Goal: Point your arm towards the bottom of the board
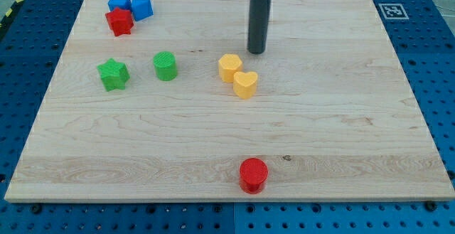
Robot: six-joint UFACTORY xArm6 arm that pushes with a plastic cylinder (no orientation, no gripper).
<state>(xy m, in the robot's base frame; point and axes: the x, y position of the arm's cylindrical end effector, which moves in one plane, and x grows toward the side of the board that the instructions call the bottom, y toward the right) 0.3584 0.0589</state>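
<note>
My tip (256, 50) rests on the wooden board (341, 120) in its upper middle. It stands just up and right of a yellow hexagon block (229, 67), a short gap away, with a yellow heart block (245, 84) touching that hexagon below it. A red cylinder (253, 175) sits near the board's bottom edge, almost straight below my tip and far from it. A green cylinder (165, 65) and a green star (113, 74) lie to the view's left of my tip.
At the top left corner a red star (119, 22) touches two blue blocks (119, 2) (141, 7). A fiducial tag (392, 11) marks the top right corner. A blue pegboard (434, 63) surrounds the board.
</note>
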